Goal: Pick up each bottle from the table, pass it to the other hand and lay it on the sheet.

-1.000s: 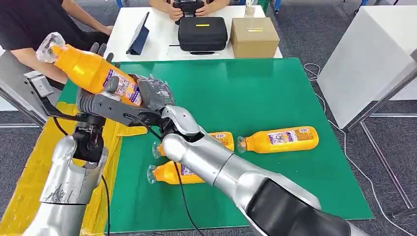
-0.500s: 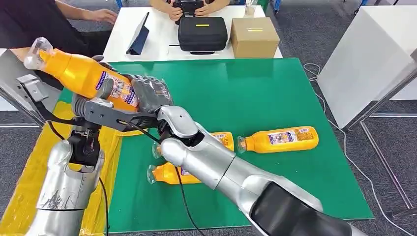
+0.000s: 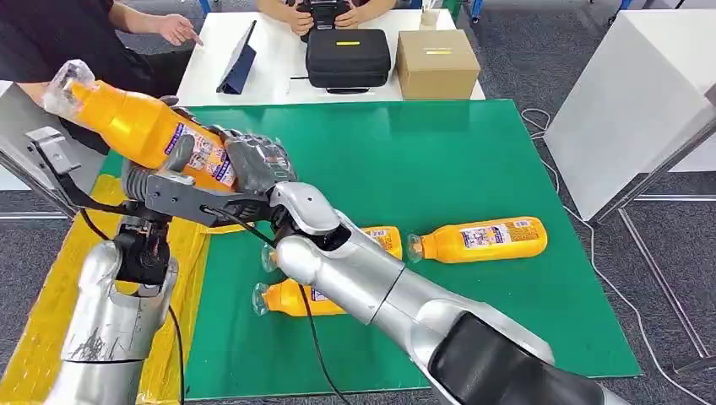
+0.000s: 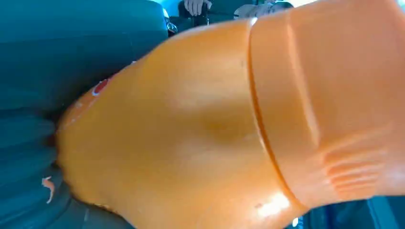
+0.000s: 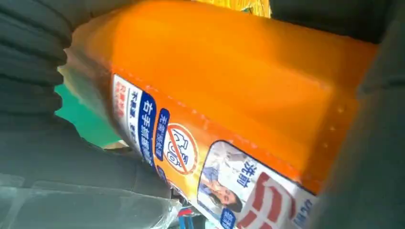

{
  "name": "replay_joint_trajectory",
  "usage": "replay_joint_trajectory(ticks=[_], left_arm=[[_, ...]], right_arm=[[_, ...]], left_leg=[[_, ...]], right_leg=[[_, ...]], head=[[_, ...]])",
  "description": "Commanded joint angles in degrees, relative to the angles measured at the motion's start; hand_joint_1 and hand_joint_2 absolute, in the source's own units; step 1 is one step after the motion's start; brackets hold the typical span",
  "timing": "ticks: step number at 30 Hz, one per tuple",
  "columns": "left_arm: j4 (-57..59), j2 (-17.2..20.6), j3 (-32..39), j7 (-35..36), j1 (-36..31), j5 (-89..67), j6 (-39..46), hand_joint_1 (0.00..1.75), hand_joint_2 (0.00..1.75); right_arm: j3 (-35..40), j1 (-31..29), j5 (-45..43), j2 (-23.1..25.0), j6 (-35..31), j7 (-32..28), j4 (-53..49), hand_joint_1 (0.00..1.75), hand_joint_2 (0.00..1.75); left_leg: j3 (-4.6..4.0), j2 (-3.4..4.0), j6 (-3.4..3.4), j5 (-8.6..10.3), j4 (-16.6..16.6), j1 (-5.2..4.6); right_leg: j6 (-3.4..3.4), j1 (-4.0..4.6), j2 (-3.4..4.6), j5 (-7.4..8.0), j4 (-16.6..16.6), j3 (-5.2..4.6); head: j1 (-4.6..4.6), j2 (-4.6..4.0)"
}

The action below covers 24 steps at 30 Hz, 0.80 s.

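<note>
Held bottle [image 3: 148, 131]: upper left of frame, tilted, cap up-left, above the yellow sheet [image 3: 59, 295].
Hands: we see left hand [image 3: 173, 190] and right hand [image 3: 262, 164] both wrapped round it, mid-handover, we judge.
Table [image 3: 439, 160]: three bottles [image 3: 481, 239] lying, lower centre.

The held bottle [image 5: 229, 95] label shows Chinese characters and a crossed-circle sign.

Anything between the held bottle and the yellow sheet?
Yes, the left hand and arm. The bottle is held up by both robot hands, left and right, over the table's left edge, with the yellow sheet open below beside the left arm.
</note>
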Motion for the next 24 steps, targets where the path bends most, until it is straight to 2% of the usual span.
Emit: replay_joint_trajectory(ticks=[1, 7, 12, 15, 17, 18, 19, 24], left_arm=[[0.0, 0.1, -2.2, 0.9, -2.4, -0.3, -0.7, 1.75, 1.75], [-0.6, 0.5, -2.0, 0.9, -2.1, -0.3, -0.7, 1.75, 1.75], [-4.2, 2.2, 1.5, 0.9, 1.3, -1.6, -0.5, 1.75, 1.75], [-4.4, 2.3, 2.1, 0.9, 1.6, -1.9, -0.8, 1.75, 1.75], [-2.0, 0.7, 1.3, -0.1, 0.0, -3.0, -0.6, 1.75, 1.75], [-2.5, 1.3, 1.6, -2.0, 0.1, -4.7, 1.1, 1.75, 1.75], [-3.3, 2.5, 1.6, -3.7, 0.1, -8.1, 2.9, 1.75, 1.75], [-8.2, 6.8, 5.1, -3.5, 2.5, -13.4, 3.9, 1.75, 1.75]], right_arm=[[0.2, -0.5, -0.5, 0.9, 1.5, -1.1, 3.1, 0.00, 0.00], [-0.9, -0.4, 0.9, 0.9, 1.6, -1.9, 4.7, 0.00, 0.00], [-15.2, 5.7, 9.0, -2.3, 6.0, -5.9, -2.3, 0.00, 0.00], [-17.1, 6.7, 10.4, -2.6, 7.9, -6.3, -4.2, 0.00, 0.00], [-22.9, 5.3, 8.5, -3.3, 2.8, -17.3, 7.5, 0.00, 0.00], [-23.9, 4.9, 8.9, -4.3, 2.7, -19.4, 8.3, 0.00, 0.00], [-24.6, 5.7, 9.1, -5.7, 3.8, -20.1, 5.5, 0.00, 0.00], [-29.4, 16.5, 5.8, -16.8, 15.2, -12.6, -29.8, 0.00, 0.00]], left_leg=[[0.20, -0.09, -0.17, -0.12, 0.0, 0.07], [0.12, -0.09, -0.12, -0.06, 0.0, 0.06], [0.19, -0.12, -0.11, -0.05, -0.1, 0.07], [0.15, -0.15, -0.12, -0.06, 0.0, 0.08], [0.17, -0.25, -0.13, -0.07, 0.0, 0.09], [0.28, -0.32, -0.16, -0.08, 0.0, 0.11], [0.21, -0.31, -0.14, -0.05, 0.0, 0.10], [0.08, -0.34, -0.09, -0.02, 0.0, 0.03]], right_leg=[[-0.05, 0.07, -0.15, -0.14, 0.0, 0.25], [-0.04, 0.06, -0.14, -0.08, 0.0, 0.16], [-0.03, 0.07, -0.17, -0.07, -0.1, 0.25], [-0.03, 0.08, -0.20, -0.09, -0.1, 0.22], [-0.03, 0.09, -0.29, -0.12, 0.0, 0.28], [-0.03, 0.12, -0.38, -0.14, -0.1, 0.42], [-0.03, 0.10, -0.35, -0.11, -0.1, 0.34], [-0.01, 0.03, -0.33, -0.07, -0.1, 0.20]], head=[[0.00, 0.00], [0.02, 0.00], [0.00, 0.00], [0.00, 0.02], [0.00, 0.02], [0.00, 0.00], [0.00, 0.00], [0.02, 0.00]])
